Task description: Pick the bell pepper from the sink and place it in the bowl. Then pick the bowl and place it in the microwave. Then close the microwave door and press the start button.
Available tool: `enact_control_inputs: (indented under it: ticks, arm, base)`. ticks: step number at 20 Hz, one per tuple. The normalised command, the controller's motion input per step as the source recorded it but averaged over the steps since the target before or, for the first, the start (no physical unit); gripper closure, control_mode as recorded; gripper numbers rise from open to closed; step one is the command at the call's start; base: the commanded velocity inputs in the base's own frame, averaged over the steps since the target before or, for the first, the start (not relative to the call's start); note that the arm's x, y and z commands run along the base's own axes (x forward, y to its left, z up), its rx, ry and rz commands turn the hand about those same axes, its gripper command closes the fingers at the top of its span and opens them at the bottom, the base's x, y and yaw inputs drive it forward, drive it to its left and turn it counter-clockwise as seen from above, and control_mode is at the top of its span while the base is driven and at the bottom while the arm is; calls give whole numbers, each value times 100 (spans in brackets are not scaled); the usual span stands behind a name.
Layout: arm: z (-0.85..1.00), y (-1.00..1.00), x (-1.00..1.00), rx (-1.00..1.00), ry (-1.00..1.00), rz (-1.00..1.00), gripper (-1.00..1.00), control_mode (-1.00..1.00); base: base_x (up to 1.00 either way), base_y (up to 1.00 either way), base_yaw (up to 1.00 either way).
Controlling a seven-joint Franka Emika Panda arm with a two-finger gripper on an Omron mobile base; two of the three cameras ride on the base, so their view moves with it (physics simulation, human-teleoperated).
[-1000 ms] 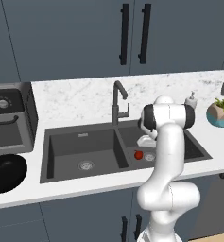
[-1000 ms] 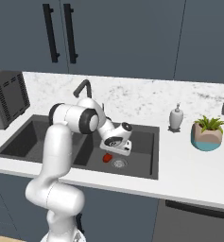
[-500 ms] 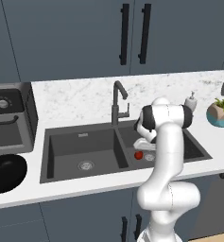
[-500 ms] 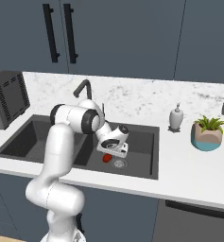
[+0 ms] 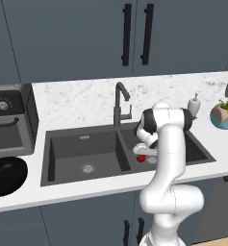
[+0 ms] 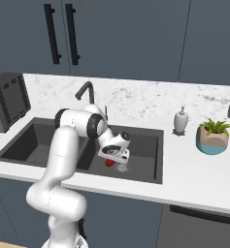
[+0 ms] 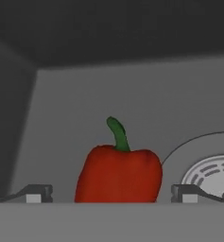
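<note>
The gripper [image 7: 111, 196] hangs spread wide around the bell pepper [image 7: 118, 175] on the sink [image 5: 82, 149] floor; it looks light, smooth, probably slippery, best pinched across its belly.

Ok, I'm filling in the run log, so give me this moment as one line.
phase: reaching | gripper: open, jaws either side of bell pepper | pepper: on sink floor beside drain | bowl: on counter

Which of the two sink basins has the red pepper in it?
The basin right of the faucet, where the open gripper hangs over the bell pepper beside the drain. The other basin holds just its drain.
</note>
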Motion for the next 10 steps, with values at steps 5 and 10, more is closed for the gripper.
enact_control_inputs:
  ticks: [5, 10]
  arm:
    - [-14, 3, 13, 3, 0, 0, -100, -100]
    - [-22, 13, 12, 2, 1, 0, -100, -100]
  base:
    - [0, 0, 0]
    - [0, 0, 0]
